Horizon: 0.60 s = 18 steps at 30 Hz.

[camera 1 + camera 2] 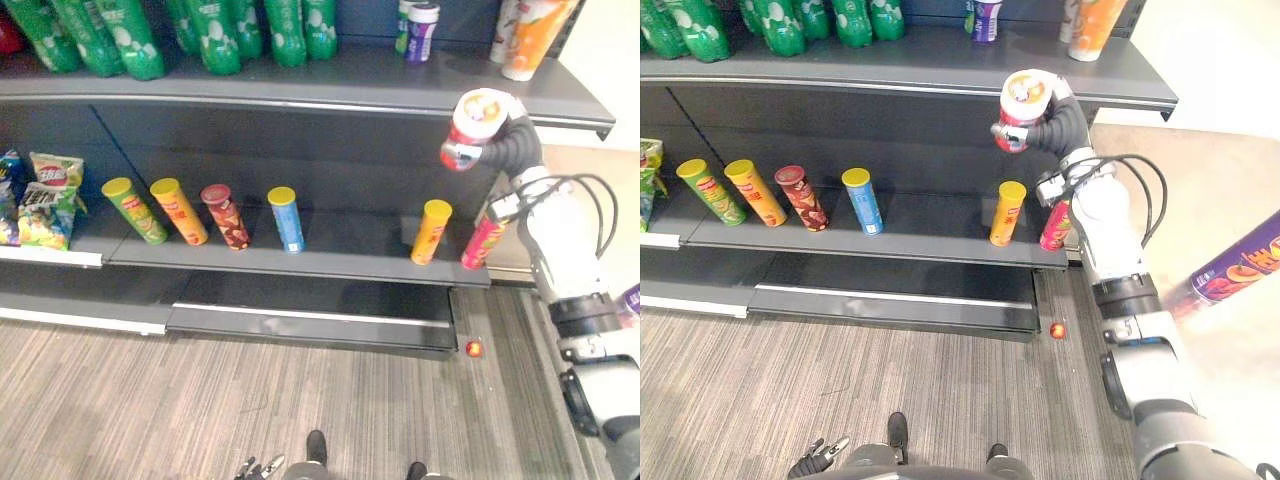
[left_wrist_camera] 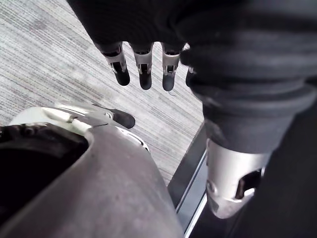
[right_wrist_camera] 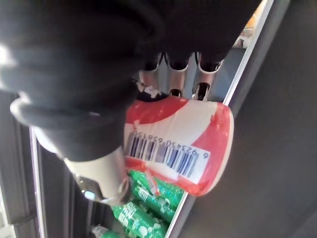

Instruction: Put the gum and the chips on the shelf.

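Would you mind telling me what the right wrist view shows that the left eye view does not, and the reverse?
The right wrist view adds the barcode on the side of the red-and-white canister. The left eye view adds the row of chip tubes on the lower shelf, snack bags at its left end and a small red object on the floor. Both show the right hand curled round the canister near the upper shelf, and green bottles on that shelf.
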{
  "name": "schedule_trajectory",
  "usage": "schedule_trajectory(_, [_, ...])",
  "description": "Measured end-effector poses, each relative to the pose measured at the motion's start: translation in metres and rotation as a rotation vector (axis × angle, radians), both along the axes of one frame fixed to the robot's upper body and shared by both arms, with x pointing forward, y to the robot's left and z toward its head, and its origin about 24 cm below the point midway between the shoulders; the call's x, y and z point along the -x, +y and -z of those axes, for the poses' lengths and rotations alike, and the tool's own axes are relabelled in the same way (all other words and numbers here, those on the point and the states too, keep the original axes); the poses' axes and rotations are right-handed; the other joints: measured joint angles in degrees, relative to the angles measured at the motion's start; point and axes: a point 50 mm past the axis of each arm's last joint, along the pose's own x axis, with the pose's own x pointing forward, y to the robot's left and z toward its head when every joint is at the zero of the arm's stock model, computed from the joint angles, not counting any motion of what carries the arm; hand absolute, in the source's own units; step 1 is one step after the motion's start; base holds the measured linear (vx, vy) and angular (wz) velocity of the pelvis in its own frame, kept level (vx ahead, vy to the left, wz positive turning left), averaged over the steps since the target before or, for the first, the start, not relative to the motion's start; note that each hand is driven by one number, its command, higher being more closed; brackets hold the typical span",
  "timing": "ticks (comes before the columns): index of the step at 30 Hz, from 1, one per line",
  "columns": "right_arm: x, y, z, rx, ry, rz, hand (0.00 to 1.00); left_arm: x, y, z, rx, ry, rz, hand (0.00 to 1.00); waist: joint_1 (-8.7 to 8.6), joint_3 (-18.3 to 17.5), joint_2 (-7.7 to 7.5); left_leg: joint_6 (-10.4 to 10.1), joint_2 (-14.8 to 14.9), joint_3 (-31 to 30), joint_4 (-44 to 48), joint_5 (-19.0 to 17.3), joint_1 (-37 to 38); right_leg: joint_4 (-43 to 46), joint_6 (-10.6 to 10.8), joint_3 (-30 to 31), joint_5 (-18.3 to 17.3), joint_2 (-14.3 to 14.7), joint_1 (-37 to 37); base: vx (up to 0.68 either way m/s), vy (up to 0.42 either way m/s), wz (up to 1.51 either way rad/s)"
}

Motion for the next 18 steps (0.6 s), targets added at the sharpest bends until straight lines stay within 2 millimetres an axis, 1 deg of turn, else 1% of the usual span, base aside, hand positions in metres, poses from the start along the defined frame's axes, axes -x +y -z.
schedule_trajectory(1, [-0.001, 0.0, -0.004, 0.007, -0.005, 0.009, 1.0, -0.001, 0.0, 0.0, 0.001, -0.002, 0.001, 0.0, 0.31, 0.0, 0.0, -0.1, 0.0, -0.1, 0.0, 0.0, -0.3, 0.0, 0.0, -0.1, 0.0, 0.0, -0.3, -0.04, 0.018, 0.06])
schedule_trajectory(2, [-0.004, 0.0, -0.012, 0.013, -0.02, 0.021, 1.0, -0.003, 0.0, 0.0, 0.003, -0.005, 0.003, 0.0, 0.58, 0.2, -0.05, -0.2, 0.1, -0.3, 0.0, 0.2, -0.9, 0.0, -0.2, -0.3, 0.1, 0.0, -0.7, -0.03, 0.007, 0.15])
schedule_trajectory(4, [-0.008, 0.003, -0.026, 0.011, -0.045, 0.034, 1.0, -0.005, 0.0, -0.001, 0.003, -0.01, 0.004, 0.0, 0.53, 0.8, -0.17, -0.1, 0.2, -1.3, 0.0, 0.6, -1.7, 0.1, -0.2, -1.0, 0.1, 0.0, -1.1, -0.02, 0.003, 0.17])
schedule_trajectory(6, [-0.01, 0.004, -0.043, 0.016, -0.078, 0.06, 1.0, -0.012, 0.0, -0.003, 0.004, -0.027, 0.01, 0.0, 1.23, 2.1, -0.38, -0.3, 0.3, -1.5, 0.0, 0.9, -2.4, 0.4, -0.2, -1.3, 0.2, 0.0, -1.7, -0.03, 0.006, 0.07])
schedule_trajectory(9, [-0.011, 0.009, -0.064, 0.016, -0.122, 0.079, 1.0, -0.02, 0.001, -0.005, 0.005, -0.047, 0.015, 0.0, 2.0, 4.0, -0.47, -0.3, 0.3, -1.5, 0.0, 1.1, -2.8, 0.4, -0.4, -1.3, 0.3, 0.0, -2.1, 0.0, 0.0, 0.0])
schedule_trajectory(10, [-0.012, 0.009, -0.067, 0.015, -0.124, 0.082, 1.0, -0.02, 0.001, -0.005, 0.006, -0.048, 0.014, 0.0, 2.02, 4.1, -0.5, -0.4, 0.3, -1.6, 0.0, 1.1, -3.1, 0.5, -0.4, -1.4, 0.3, 0.0, -2.5, 0.01, -0.001, 0.04])
schedule_trajectory(11, [-0.012, 0.01, -0.074, -0.001, -0.131, 0.086, 1.0, -0.022, 0.001, -0.006, 0.008, -0.054, 0.011, 0.0, 2.06, 4.5, -0.54, -0.3, 0.3, -1.7, 0.1, 1.3, -3.5, 0.5, -0.3, -1.5, 0.4, 0.0, -2.6, 0.03, -0.004, 0.03])
schedule_trajectory(13, [-0.013, 0.008, -0.082, -0.032, -0.136, 0.096, 1.0, -0.025, 0.001, -0.007, 0.006, -0.068, 0.012, 0.0, 2.13, 5.6, -0.53, -0.2, 0.2, -1.8, 0.3, 1.3, -3.5, 0.6, -0.4, -1.7, 0.6, 0.0, -2.6, 0.05, -0.008, 0.04])
schedule_trajectory(16, [-0.014, 0.001, -0.092, -0.042, -0.145, 0.142, 1.0, -0.027, 0.001, -0.009, 0.004, -0.077, 0.012, 0.0, 2.13, 6.6, -0.38, 0.4, -0.1, -2.8, 0.4, 1.8, -4.2, 0.6, -0.3, -2.6, 0.6, 0.1, -2.6, 0.05, -0.012, 0.12])
schedule_trajectory(18, [-0.013, -0.004, -0.101, -0.052, -0.148, 0.178, 1.0, -0.031, 0.001, -0.01, 0.004, -0.09, 0.011, 0.0, 2.29, 7.8, -0.33, 0.4, -0.1, -2.9, 0.4, 1.8, -4.3, 0.6, -0.3, -2.7, 0.6, 0.1, -2.6, 0.02, -0.005, 0.06])
